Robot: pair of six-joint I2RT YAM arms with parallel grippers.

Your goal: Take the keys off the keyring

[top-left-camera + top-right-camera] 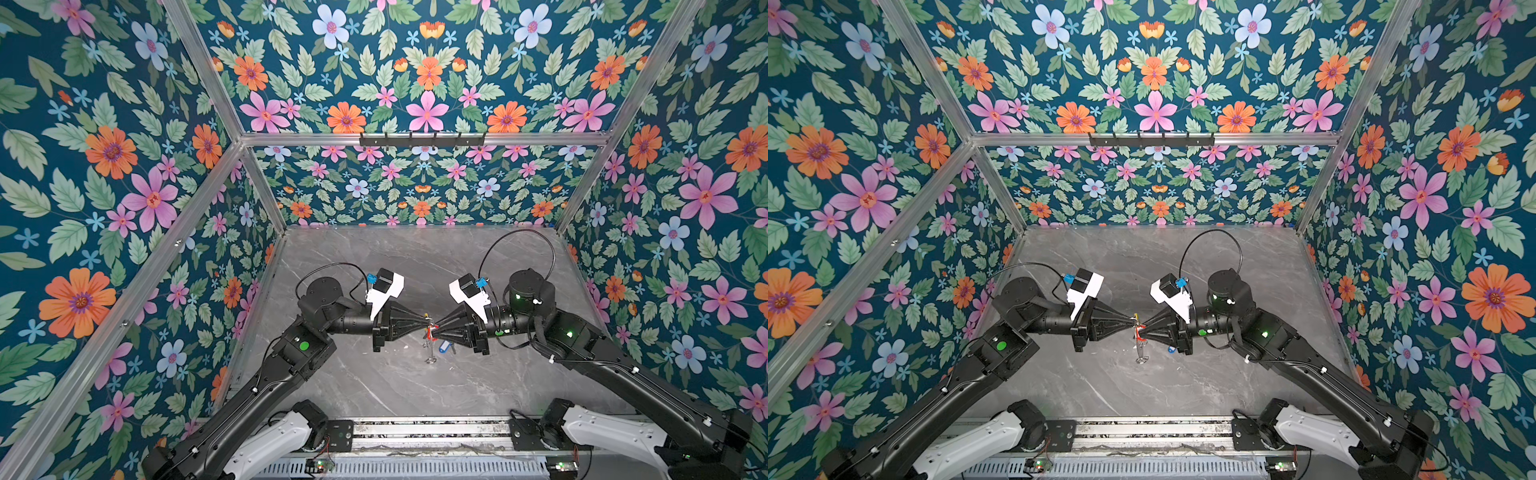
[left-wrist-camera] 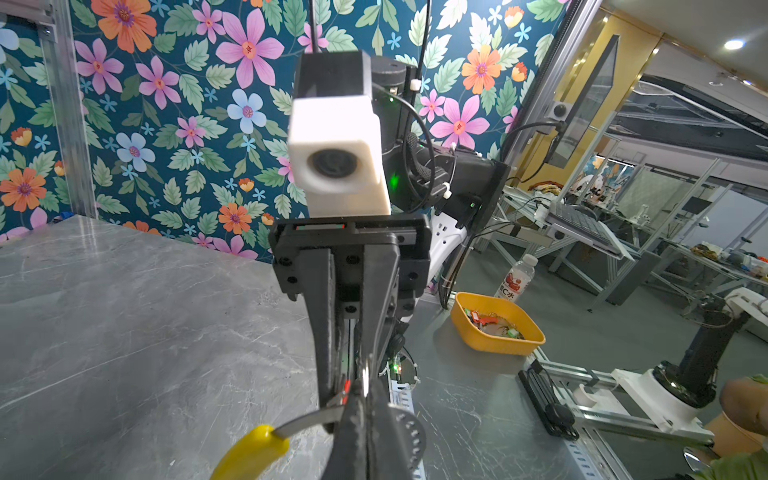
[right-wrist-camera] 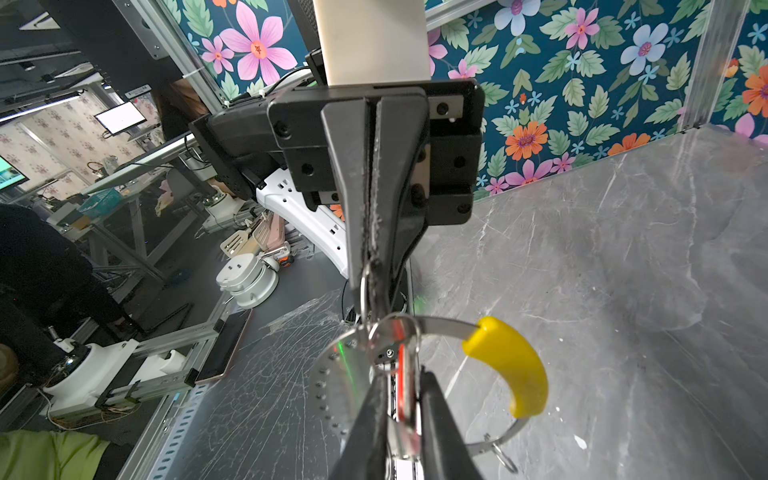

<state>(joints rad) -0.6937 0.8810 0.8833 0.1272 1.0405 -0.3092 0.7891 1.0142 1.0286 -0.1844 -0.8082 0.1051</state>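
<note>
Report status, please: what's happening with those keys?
Left end effector shut on keyring, aloft. Right end effector shut on red-tagged key. Blue-tagged key off, on table. Nothing blocking.

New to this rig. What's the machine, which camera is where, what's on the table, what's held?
Two black robot arms, each ending in a two-finger gripper, meet tip to tip over a grey marble table. The two wide pictures come from one overhead stereo camera. The other two come from a camera on each wrist, looking along the fingers. The left gripper pinches the keyring, a wire hoop with a yellow sleeve. The right gripper looks closed on the red-tagged key. A blue-tagged key seems to lie on the table.
</note>
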